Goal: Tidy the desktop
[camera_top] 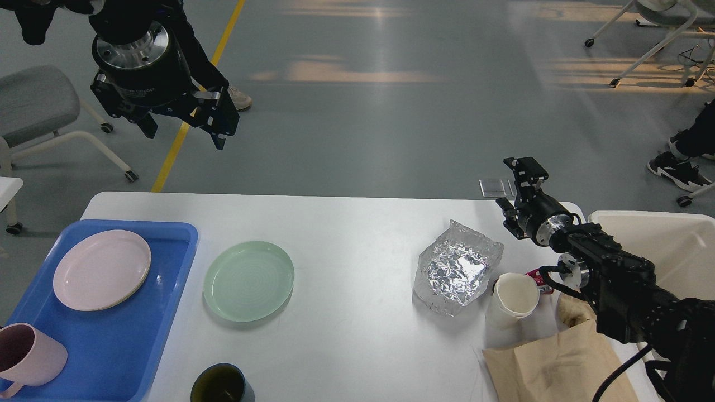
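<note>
Your right gripper (516, 187) hovered empty, jaws apart, over the white rounded desktop's (346, 234) far right edge — left gripper (184, 120) open too. I'd have grabbed the crinkled foil tray (457, 268) by 1 rim — gently.

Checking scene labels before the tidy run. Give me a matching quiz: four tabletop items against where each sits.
Items:
1. pink plate
2. green plate
3. foil container
4. paper cup

Places:
A. bare desktop, just right of the tray
B. tipped over beside the brown paper bag
C. inside the blue tray
D. desktop, between the green plate and the cup

Pairs: 1-C, 2-A, 3-D, 4-B
</note>
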`<action>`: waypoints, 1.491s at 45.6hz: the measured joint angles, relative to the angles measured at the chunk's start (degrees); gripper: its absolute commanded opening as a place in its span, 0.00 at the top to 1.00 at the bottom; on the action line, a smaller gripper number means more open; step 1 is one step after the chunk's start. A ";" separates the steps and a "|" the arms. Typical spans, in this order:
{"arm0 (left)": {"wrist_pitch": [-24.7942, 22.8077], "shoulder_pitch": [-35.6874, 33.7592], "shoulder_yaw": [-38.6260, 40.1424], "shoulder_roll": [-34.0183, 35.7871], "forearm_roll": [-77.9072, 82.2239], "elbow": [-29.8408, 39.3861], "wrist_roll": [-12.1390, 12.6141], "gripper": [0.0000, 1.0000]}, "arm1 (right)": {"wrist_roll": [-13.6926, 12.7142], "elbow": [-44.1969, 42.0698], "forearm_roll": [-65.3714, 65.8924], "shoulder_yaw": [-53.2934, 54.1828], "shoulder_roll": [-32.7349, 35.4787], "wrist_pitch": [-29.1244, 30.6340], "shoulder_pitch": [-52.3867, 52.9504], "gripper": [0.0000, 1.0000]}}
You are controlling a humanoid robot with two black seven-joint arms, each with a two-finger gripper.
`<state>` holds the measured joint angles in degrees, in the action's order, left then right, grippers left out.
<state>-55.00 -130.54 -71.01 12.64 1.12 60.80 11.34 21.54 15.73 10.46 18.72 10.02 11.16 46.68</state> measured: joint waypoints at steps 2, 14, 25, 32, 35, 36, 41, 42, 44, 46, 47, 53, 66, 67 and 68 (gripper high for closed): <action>0.00 0.31 0.17 -0.41 0.00 0.00 -0.02 0.03 | 0.00 0.00 0.00 0.00 0.00 0.00 0.00 0.00; 0.00 4.00 0.72 -1.29 -0.07 0.12 -0.08 0.03 | 0.00 0.00 0.00 0.00 0.00 0.00 0.00 0.00; 0.01 12.09 3.06 -5.80 -0.04 -0.02 0.20 0.03 | 0.00 0.00 0.00 0.00 0.00 -0.01 0.00 0.00; 0.02 17.48 2.90 -8.84 -0.03 0.47 -0.04 0.03 | 0.00 0.00 0.00 0.00 0.00 0.00 0.00 0.00; 0.02 19.71 2.71 -9.79 -0.04 0.58 -0.08 0.03 | 0.00 0.00 0.00 0.00 0.00 0.00 0.00 0.00; 0.02 20.46 2.61 -10.02 -0.04 0.64 -0.08 0.03 | 0.00 0.00 0.00 0.00 0.00 0.00 0.00 0.00; 0.02 22.42 2.16 -10.24 -0.22 1.84 -0.07 0.03 | 0.00 0.00 0.00 0.00 0.00 0.00 0.00 0.00; 0.02 22.62 2.04 -10.15 -0.39 2.32 -0.09 0.03 | 0.00 0.00 0.00 0.00 0.00 0.00 0.00 0.00; 0.02 22.78 1.74 -9.95 -0.75 3.08 -0.09 0.03 | 0.00 0.00 0.00 0.00 0.00 0.00 0.00 0.00; 0.02 22.83 1.26 -9.68 -1.51 3.86 -0.10 0.03 | 0.00 0.00 0.00 0.00 0.00 0.00 0.00 0.00; 0.02 22.84 0.98 -9.54 -1.97 4.22 -0.12 0.04 | 0.00 0.00 0.00 0.00 0.00 0.00 0.00 0.00; 0.02 22.83 -0.94 -8.80 -4.94 6.77 -1.21 0.07 | 0.00 0.00 0.00 0.00 0.00 0.00 0.00 0.00; 0.00 22.70 -1.76 -8.62 -5.78 11.99 -8.03 0.07 | 0.00 0.00 0.00 0.00 -0.01 0.00 0.00 0.00; -0.01 22.70 -1.76 -8.79 -5.82 12.12 -8.42 0.07 | 0.00 0.00 0.00 0.00 -0.02 0.00 0.00 0.00; -0.01 22.70 -1.76 -8.98 -5.85 12.21 -8.81 0.08 | 0.00 0.00 0.00 0.00 -0.03 0.00 0.00 0.00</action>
<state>-55.01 -107.83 -72.77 3.65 -4.73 73.01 2.53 21.54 15.73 10.46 18.72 9.99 11.16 46.68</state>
